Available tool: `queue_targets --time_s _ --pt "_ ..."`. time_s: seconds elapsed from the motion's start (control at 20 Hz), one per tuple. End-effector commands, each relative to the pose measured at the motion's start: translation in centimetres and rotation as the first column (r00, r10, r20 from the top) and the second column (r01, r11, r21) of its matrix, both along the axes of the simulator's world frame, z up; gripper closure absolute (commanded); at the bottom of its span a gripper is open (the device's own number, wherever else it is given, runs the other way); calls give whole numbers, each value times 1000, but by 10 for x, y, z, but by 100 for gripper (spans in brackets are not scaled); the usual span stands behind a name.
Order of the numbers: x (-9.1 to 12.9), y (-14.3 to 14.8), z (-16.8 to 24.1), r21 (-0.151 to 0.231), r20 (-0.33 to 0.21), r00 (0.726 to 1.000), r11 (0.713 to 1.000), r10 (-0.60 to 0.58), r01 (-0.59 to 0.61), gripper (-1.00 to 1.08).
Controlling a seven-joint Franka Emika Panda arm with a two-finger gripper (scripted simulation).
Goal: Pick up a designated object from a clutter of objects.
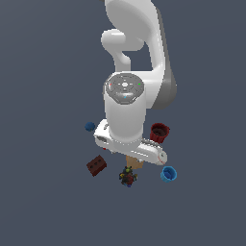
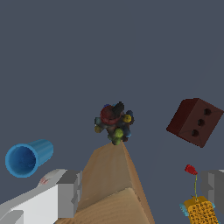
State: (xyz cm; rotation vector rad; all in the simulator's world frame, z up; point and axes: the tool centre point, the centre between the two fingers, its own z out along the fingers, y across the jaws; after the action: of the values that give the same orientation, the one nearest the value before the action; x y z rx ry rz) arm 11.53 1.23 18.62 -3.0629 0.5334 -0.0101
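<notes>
The jaws [image 2: 138, 192] stand wide open, straddling the tan box [image 2: 114, 183] and holding nothing. The arm [image 1: 126, 110] hangs vertically above the clutter. The dark speckled lump [image 2: 114, 123] lies on the counter [image 1: 48, 192] at the box's far tip, between the blue cup [image 2: 27, 158] and dark red brick [image 2: 194, 121]. Only the exterior view shows the red cup [image 1: 159, 132] and blue ball [image 1: 90, 126].

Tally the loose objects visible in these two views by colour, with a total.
Blue: 2, cup and ball
Red: 2, cup and dark red brick
Tan: 1, box
Yellow-orange: 1, knobbly lump
Dark multicoloured: 1, speckled lumpy object
Total: 7
</notes>
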Motion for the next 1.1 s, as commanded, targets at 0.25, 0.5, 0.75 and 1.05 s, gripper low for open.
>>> queue_targets --time_s 0.25,0.5,0.75,1.05 --pt "22 7 -56 -17 -9 994 994 -104 104 -92" --pt "28 10 -80 -26 -11 990 989 -144 144 -92" --pt "31 11 -91 -31 -12 987 986 -162 162 -92" --pt "31 11 -95 -31 -13 987 987 -161 161 -92"
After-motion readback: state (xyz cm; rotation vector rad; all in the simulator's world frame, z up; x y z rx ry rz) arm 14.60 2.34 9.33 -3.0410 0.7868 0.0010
